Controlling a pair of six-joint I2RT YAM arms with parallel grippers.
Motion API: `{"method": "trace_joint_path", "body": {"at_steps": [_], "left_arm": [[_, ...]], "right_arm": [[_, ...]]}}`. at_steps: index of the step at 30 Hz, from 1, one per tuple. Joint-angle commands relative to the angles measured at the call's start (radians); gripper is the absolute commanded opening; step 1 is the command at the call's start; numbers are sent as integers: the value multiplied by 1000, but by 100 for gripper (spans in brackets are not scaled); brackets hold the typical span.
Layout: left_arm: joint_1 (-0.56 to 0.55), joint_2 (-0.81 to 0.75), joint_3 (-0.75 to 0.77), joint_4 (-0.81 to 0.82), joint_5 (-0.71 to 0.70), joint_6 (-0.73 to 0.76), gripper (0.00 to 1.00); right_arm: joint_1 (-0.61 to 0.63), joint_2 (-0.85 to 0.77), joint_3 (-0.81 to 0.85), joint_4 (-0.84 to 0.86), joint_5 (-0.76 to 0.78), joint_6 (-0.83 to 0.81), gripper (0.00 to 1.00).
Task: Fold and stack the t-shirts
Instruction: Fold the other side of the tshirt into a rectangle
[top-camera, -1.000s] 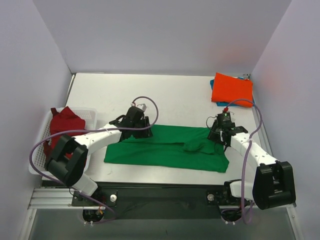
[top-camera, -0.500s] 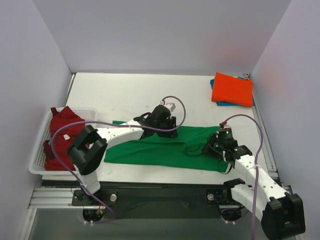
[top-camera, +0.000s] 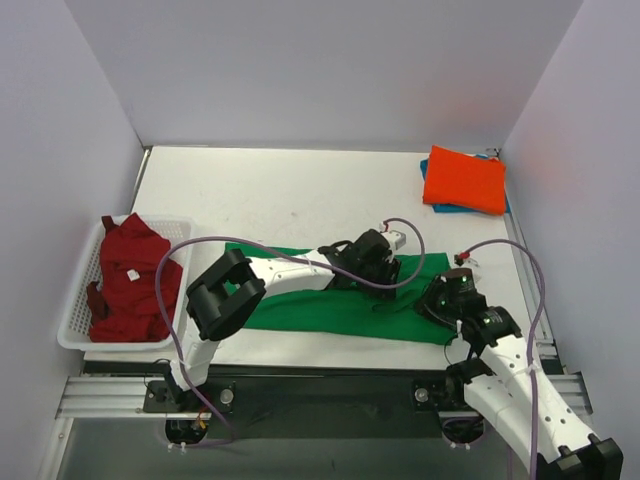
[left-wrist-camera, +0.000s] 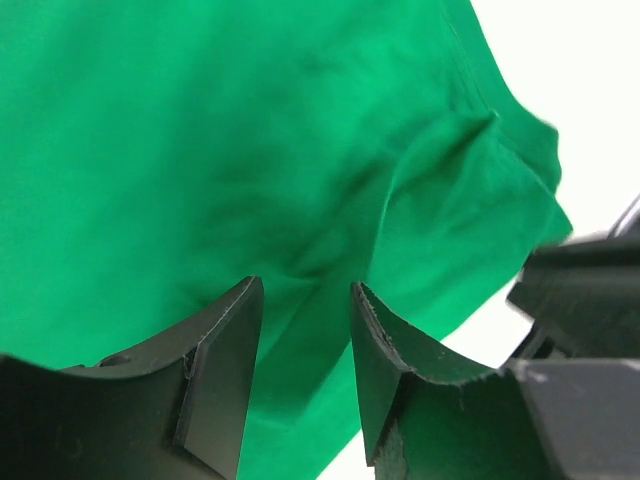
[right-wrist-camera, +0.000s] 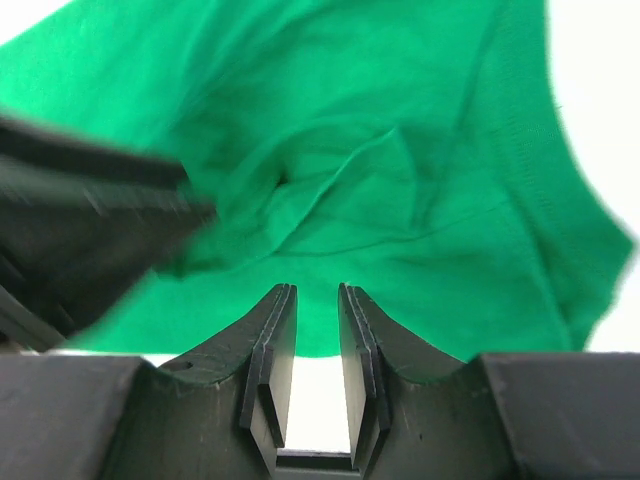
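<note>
Green t-shirt (top-camera: 320, 312); left end effector (left-wrist-camera: 306, 295) agape above, right end effector (right-wrist-camera: 317, 292) barely ajar at edge.

Only a thin edge of the blue t-shirt (top-camera: 440, 207) shows under the orange-red t-shirt (top-camera: 464, 180). In the right wrist view the left arm (right-wrist-camera: 80, 230) is a dark blur over the green t-shirt (right-wrist-camera: 400, 200).

Pale lavender walls (top-camera: 320, 70) close three sides, well beyond the left pincer (top-camera: 383, 272) and out to either flank of it. A white table (top-camera: 300, 190) lies beneath it, evenly lit.
</note>
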Motion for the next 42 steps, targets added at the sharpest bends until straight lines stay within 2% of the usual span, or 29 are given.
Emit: {"method": "trace_joint_path", "body": {"at_steps": [1, 6, 13, 16, 17, 21, 28, 37, 42], "left_arm": [[-23, 10, 44, 20, 35, 43, 50], [-35, -44, -50, 59, 45, 37, 47], [-34, -87, -132, 41, 30, 49, 44], [-34, -111, -169, 38, 16, 50, 43], [-34, -130, -186, 35, 10, 52, 43], [-29, -173, -198, 15, -27, 52, 43], [4, -171, -125, -25, -36, 44, 43], [41, -127, -10, -75, -8, 40, 43], [49, -136, -14, -94, -14, 38, 42]], "right_arm": [[-39, 55, 105, -49, 115, 11, 25], [-174, 184, 211, -23, 108, -32, 24], [-211, 430, 247, 82, 72, -65, 24], [-219, 510, 247, 110, 57, -85, 22], [-219, 526, 241, 125, 10, -85, 20], [-205, 491, 175, 153, -39, -64, 18], [-150, 269, 17, 151, -99, -1, 19], [-51, 287, -134, 224, -89, 140, 17], [-53, 209, -114, 149, -41, 146, 17]]}}
